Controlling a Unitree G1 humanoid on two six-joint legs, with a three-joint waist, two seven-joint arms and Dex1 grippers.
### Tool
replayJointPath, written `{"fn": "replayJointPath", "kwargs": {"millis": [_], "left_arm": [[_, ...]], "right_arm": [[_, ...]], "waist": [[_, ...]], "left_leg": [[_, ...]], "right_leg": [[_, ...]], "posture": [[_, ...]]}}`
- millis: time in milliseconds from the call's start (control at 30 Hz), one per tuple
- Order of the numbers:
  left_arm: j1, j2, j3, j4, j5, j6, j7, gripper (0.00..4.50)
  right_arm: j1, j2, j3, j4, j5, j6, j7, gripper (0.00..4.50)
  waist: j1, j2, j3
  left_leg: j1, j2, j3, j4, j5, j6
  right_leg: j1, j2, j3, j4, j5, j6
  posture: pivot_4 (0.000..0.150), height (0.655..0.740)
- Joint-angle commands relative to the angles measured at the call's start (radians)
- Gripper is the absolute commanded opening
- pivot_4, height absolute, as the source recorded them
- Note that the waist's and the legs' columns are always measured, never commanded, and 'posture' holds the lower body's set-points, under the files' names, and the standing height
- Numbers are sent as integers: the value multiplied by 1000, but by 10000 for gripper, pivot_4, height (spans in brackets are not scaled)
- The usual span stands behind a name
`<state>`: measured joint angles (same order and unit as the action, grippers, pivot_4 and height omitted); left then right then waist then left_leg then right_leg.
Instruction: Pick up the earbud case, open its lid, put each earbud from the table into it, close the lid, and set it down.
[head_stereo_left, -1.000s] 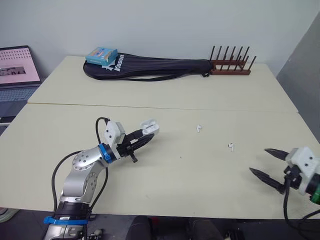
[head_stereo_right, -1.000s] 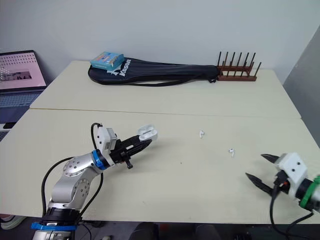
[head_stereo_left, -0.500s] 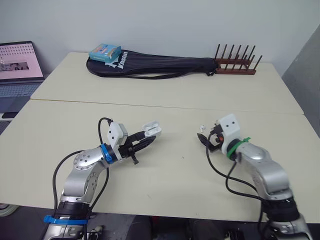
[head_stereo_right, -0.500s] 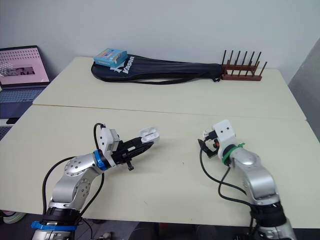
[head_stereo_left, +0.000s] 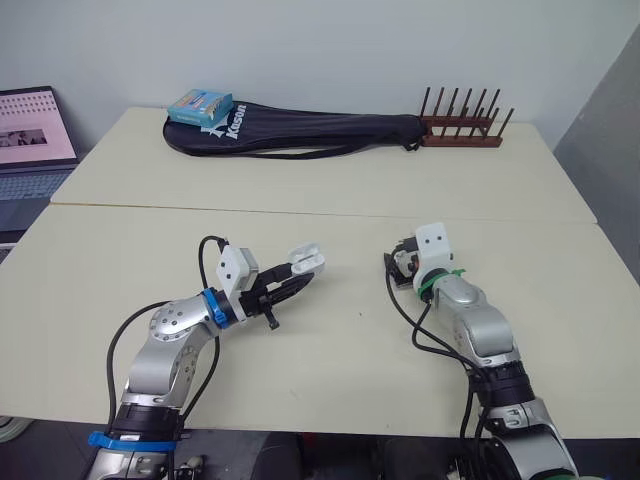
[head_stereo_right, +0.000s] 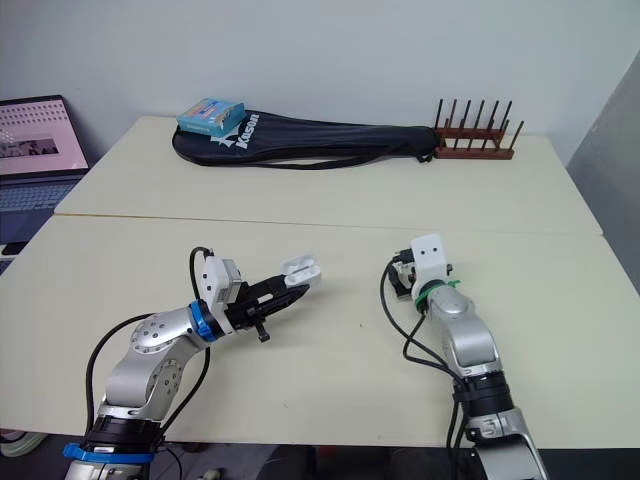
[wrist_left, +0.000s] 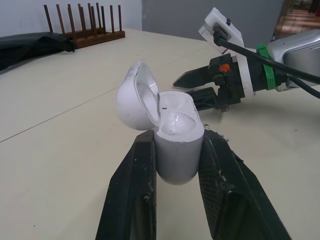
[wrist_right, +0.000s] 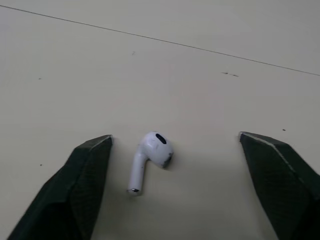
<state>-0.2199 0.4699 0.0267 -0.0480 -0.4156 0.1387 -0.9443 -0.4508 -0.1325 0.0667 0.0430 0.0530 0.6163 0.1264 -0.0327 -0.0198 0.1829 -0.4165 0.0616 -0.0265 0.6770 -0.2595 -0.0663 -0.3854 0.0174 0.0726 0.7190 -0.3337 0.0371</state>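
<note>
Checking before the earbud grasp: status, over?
Left gripper shut on earbud case, lid open. Right gripper open, straddling an earbud on the table. Nothing in the way.

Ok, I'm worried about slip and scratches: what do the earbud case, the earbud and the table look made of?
Earbud case: smooth white hard plastic, probably glossy, by the glints in its open wells. Earbud: the same glossy white plastic, with a dark opening. Table: flat, dull cream surface, perhaps laminate or painted board; the look leaves it open.
</note>
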Motion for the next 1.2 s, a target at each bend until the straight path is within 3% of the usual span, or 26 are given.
{"fn": "replayJointPath", "kwargs": {"millis": [33, 267, 400, 567, 767, 900, 1000, 1200], "left_arm": [[4, 5, 1, -49, -1, -6, 6, 7676], [21, 2, -9, -68, -2, 4, 10, 7676], [36, 5, -11, -79, -4, 7, 11, 7676], [69, 18, -10, -121, -12, 18, 14, 7676], [117, 31, -8, -172, -13, 26, 20, 7676], [143, 38, -6, -201, -18, 37, 25, 7676], [156, 46, -1, -221, -24, 48, 28, 7676], [168, 54, 2, -251, -30, 71, 40, 7676]], "right_arm": [[34, -3, 27, -24, -25, 25, -3, 28294], [44, -25, 40, -80, -9, 51, 41, 4421], [75, -134, 86, -196, 58, 84, 237, 4365], [189, -500, 115, -391, 192, -77, 724, 4364], [271, -869, 62, -264, 188, -459, 1150, 4364], [284, -960, 68, -88, 157, -728, 1310, 4364], [273, -975, 79, 0, 146, -822, 1379, 4364], [238, -948, 99, 32, 137, -818, 1403, 4364]], "waist": [[0, 0, 0], [5, 0, 0], [4, 0, 0], [5, 1, 1], [-1, 1, 1], [0, 0, 2], [0, 0, 2], [0, 0, 2]], "left_leg": [[0, 0, 0, 0, 0, 0], [-1, -1, 0, 0, 0, 0], [-1, -1, 0, 0, 0, 0], [-2, -1, 0, -1, 0, 0], [1, -1, 1, 0, 0, 1], [3, -1, 0, 0, 0, 1], [3, -1, 0, 0, 0, 1], [6, -1, 0, 0, 0, 0]], "right_leg": [[0, 0, 0, 0, 0, 0], [0, -1, 0, -1, 0, 0], [0, -1, 0, -1, 0, 0], [0, -1, 0, -4, 0, 0], [2, -1, 0, -4, 0, 0], [5, 0, 0, -4, 0, 0], [5, -1, 0, -4, 0, 0], [8, -1, 0, -4, 0, 0]], "posture": [[1500, 7026], [1500, 7026], [1500, 7026], [1500, 7026], [1500, 7026], [1500, 7026], [1500, 7026], [1500, 7026]]}}
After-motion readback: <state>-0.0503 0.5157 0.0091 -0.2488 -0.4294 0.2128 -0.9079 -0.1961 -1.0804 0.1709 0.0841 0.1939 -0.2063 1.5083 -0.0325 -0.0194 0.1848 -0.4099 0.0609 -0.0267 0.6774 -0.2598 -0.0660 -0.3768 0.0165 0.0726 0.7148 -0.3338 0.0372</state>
